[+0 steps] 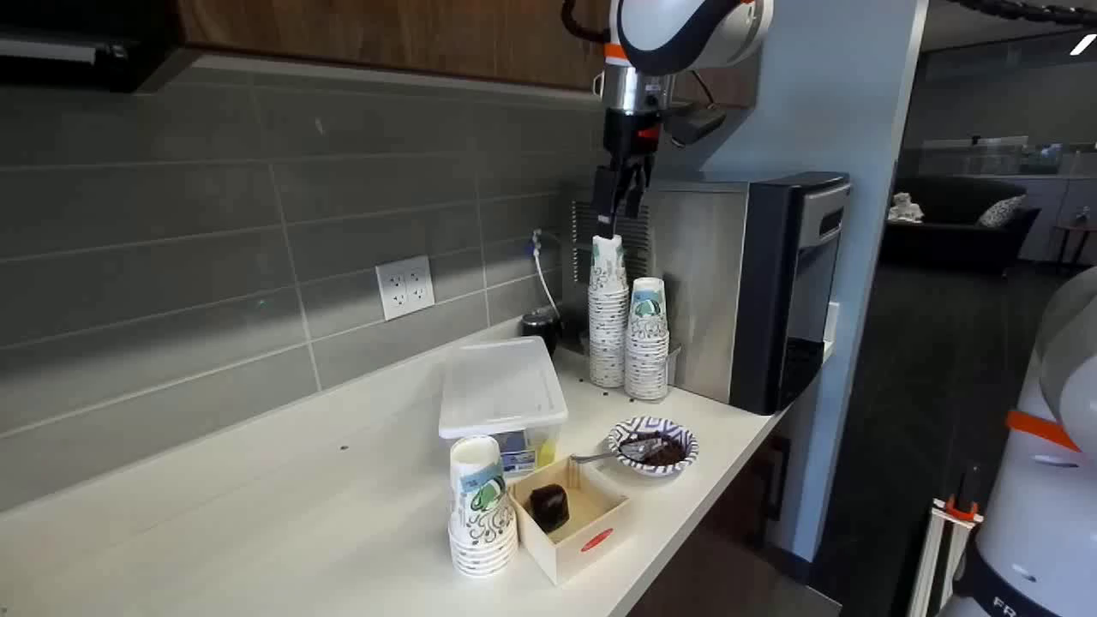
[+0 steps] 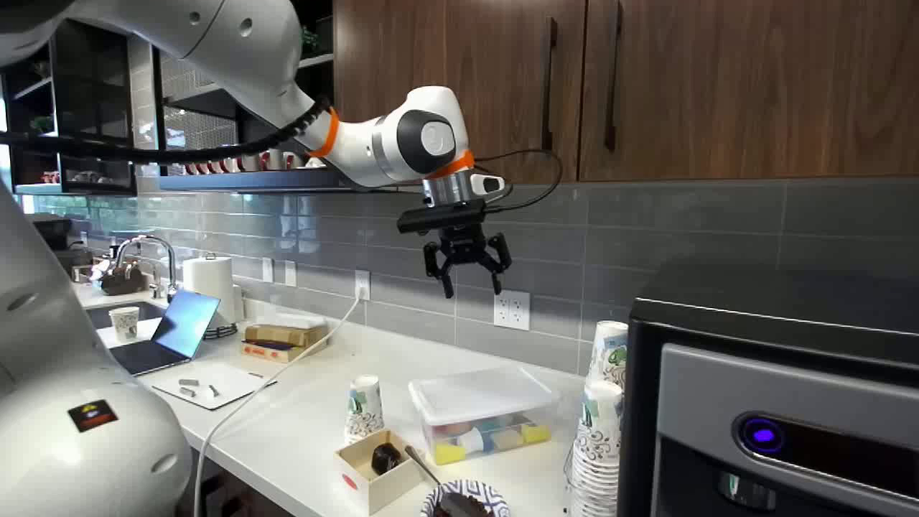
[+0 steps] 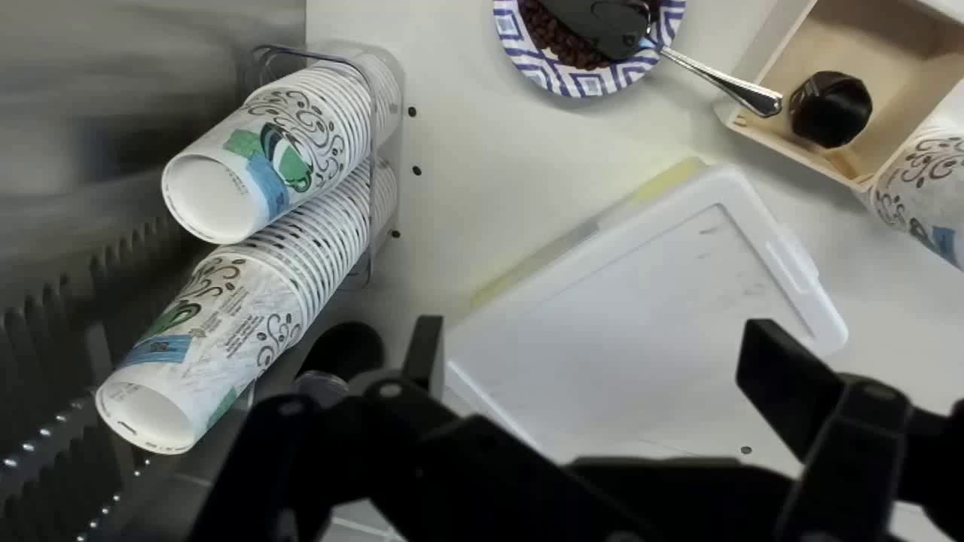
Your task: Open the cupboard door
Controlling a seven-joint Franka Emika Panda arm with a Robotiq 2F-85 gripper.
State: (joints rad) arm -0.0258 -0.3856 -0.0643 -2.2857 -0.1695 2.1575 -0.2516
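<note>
The brown wooden wall cupboard has a left door (image 2: pixel 502 72) and a right door (image 2: pixel 747 86); both look closed. Each has a long dark upright handle, the left handle (image 2: pixel 548 82) and the right handle (image 2: pixel 612 75), side by side near the doors' meeting edges. The cupboard's underside and front (image 1: pixel 386 34) show at the top of an exterior view, without the handles. My gripper (image 2: pixel 472 286) points down, open and empty, below the cupboard's lower edge and left of the handles. In the wrist view its fingers (image 3: pixel 595 354) are wide apart above a plastic box lid; the cupboard is out of view there.
Below stand a lidded plastic box (image 1: pixel 501 386), tall paper cup stacks (image 1: pixel 608 334), a wooden box (image 1: pixel 570 514), a patterned bowl (image 1: pixel 653 446) with a spoon, and a steel-and-black machine (image 1: pixel 728 291). A cable (image 2: pixel 535 201) loops from the wrist near the left door.
</note>
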